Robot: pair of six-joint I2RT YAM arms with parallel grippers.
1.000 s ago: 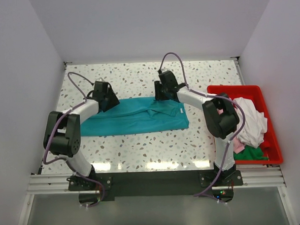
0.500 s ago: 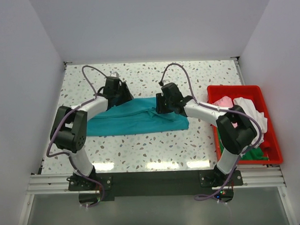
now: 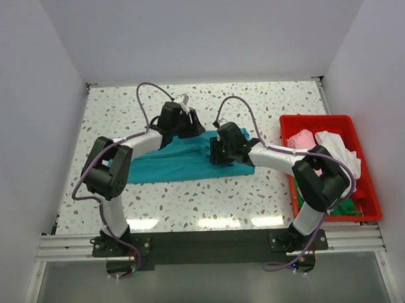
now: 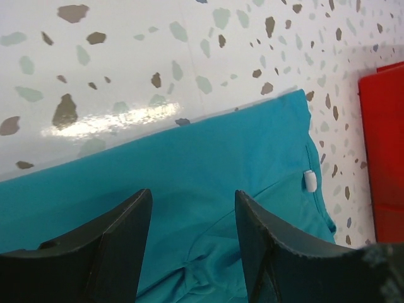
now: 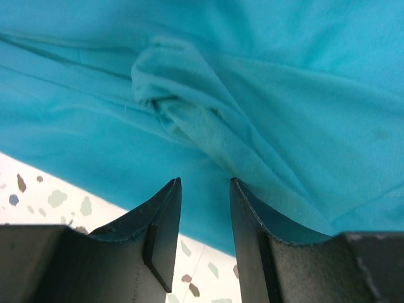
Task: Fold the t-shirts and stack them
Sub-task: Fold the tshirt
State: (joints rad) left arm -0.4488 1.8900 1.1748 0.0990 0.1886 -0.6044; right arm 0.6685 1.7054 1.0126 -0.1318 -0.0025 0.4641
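**Teal shirt half folded, both grippers empty over it**

Nearest, on the right, the bin (image 3: 314, 121) holds the shirts that wait: green (image 3: 341, 206) at its near end, white (image 3: 339, 160) on top, pink (image 3: 298, 140) at the far end.

The teal shirt (image 3: 170, 164) lies on the table (image 3: 274, 102) as a long band running left to right, well apart from the bin. By my reading it has its lengthwise fold and now needs the cross fold.

The right gripper (image 3: 218, 153) is over the band's right part. Its jaws stand a narrow gap apart with nothing pinched. Just ahead of them the cloth is bunched into a ridge (image 5: 183, 113). Whether the tips touch the cloth I cannot tell.

Farther back, the left gripper (image 3: 191, 125) sits at the band's far edge. Its jaws are parted wider and hold nothing. Teal cloth lies below them, and the neck label (image 4: 309, 181) is off toward the bin.

To do this step well:
- Flatten the ridge first, or it will be folded in as a lump.
- Take one end of the band at both corners, one gripper each, biting every layer.
- Lift low and carry both corners across at one pace, so the edges land square.

A bite on the top layer alone would likely pull the first fold open.
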